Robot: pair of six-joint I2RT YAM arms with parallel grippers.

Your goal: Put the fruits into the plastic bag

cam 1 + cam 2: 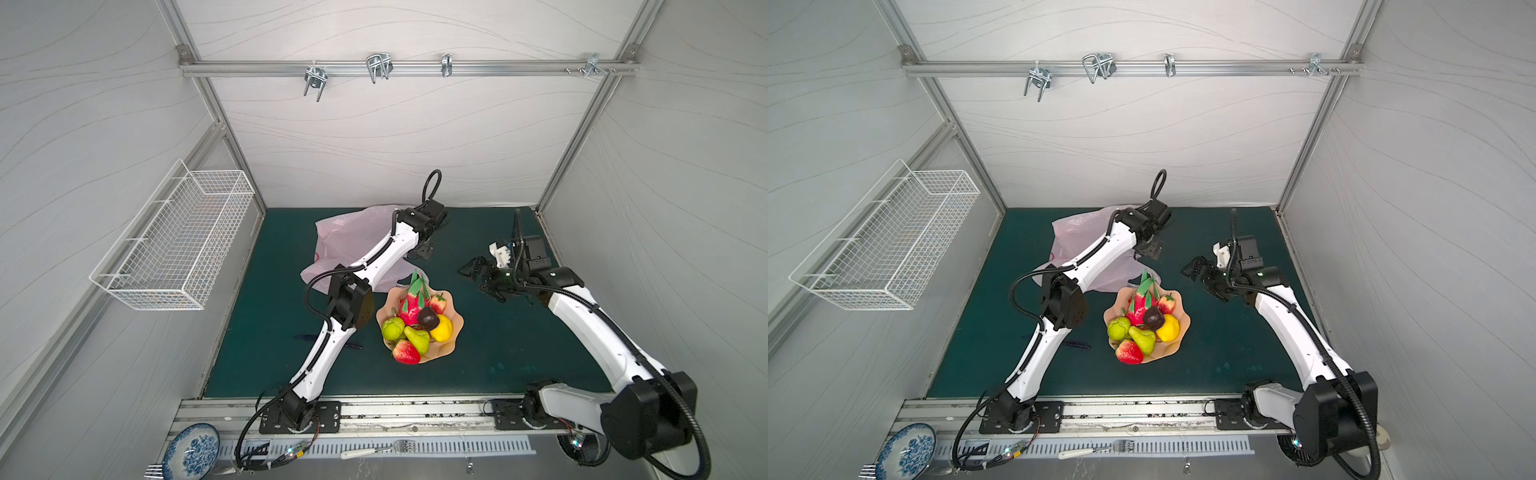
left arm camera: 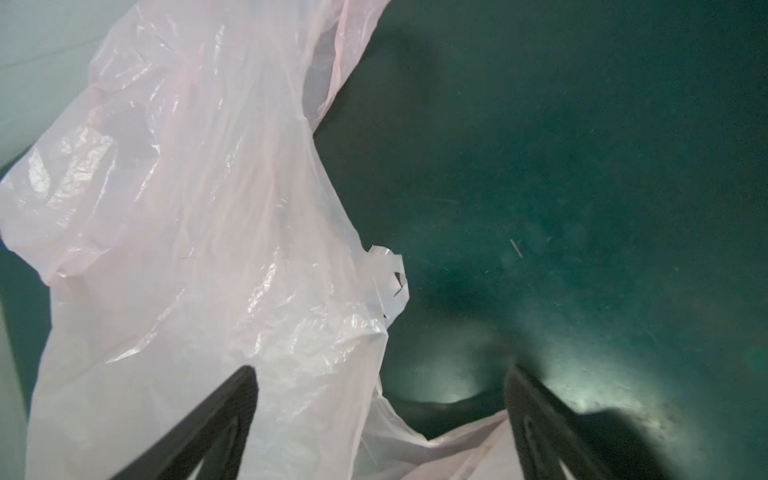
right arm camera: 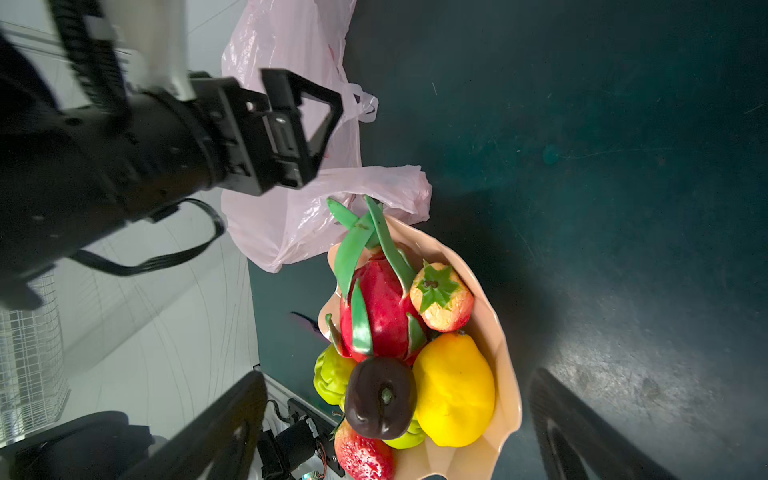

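The fruits sit piled in a peach bowl (image 1: pixel 455 320): dragon fruit (image 1: pixel 411 305), two strawberries (image 1: pixel 438 303) (image 1: pixel 406 352), pear (image 1: pixel 419 337), knobbly green fruit (image 1: pixel 392 328), lemon (image 1: pixel 442 328) and dark fruit (image 1: pixel 428 319). The pale-pink plastic bag (image 1: pixel 345 237) lies crumpled on the mat behind the bowl, partly under the left arm. My left gripper (image 2: pixel 381 370) is open well above the bag's right edge, with nothing between its jaws. My right gripper (image 3: pixel 399 374) hangs open to the right of the bowl, facing the fruits and holding nothing.
The dark green mat (image 1: pixel 519 353) covers the floor. A white wire basket (image 1: pixel 174 245) hangs on the left wall. Metal hooks (image 1: pixel 378 66) hang from the back rail. A blue patterned plate (image 1: pixel 191 451) and a fork (image 1: pixel 374 449) lie at the front edge.
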